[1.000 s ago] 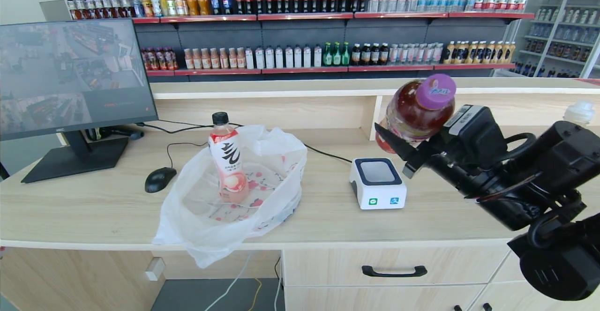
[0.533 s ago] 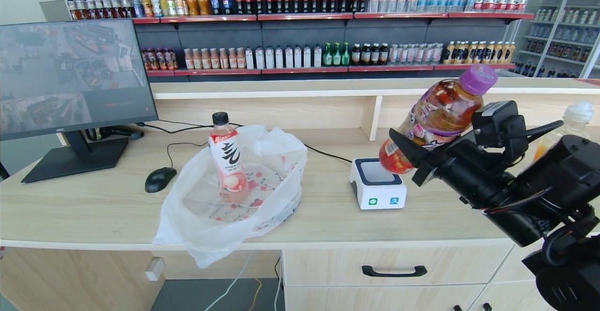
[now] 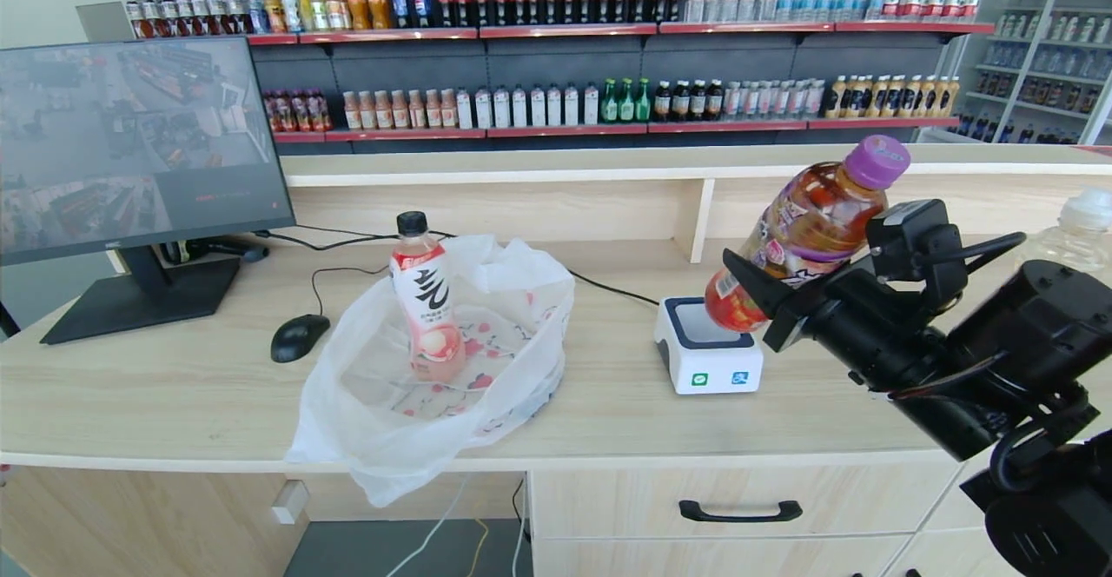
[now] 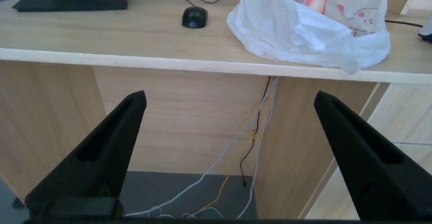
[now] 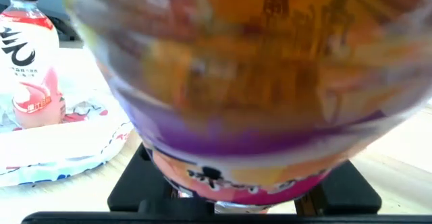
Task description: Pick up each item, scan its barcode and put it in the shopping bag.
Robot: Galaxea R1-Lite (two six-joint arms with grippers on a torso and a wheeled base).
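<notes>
Right arm has the tea bottle at the scanner; left arm sits low at the surface edge.

My right jaws are clamped on the lower half of the purple-capped tea bottle [image 3: 812, 221]. It is tilted, cap up and away, with its base low over the far corner of the white scanner [image 3: 708, 360]; I cannot tell if they touch. The shopping bag [image 3: 512, 299] lies open on the surface [image 3: 217, 386] left of the scanner, with a pink bottle [image 3: 426, 308] upright inside. My left jaws are spread wide, gripping nothing, level with the surface's front edge.
</notes>
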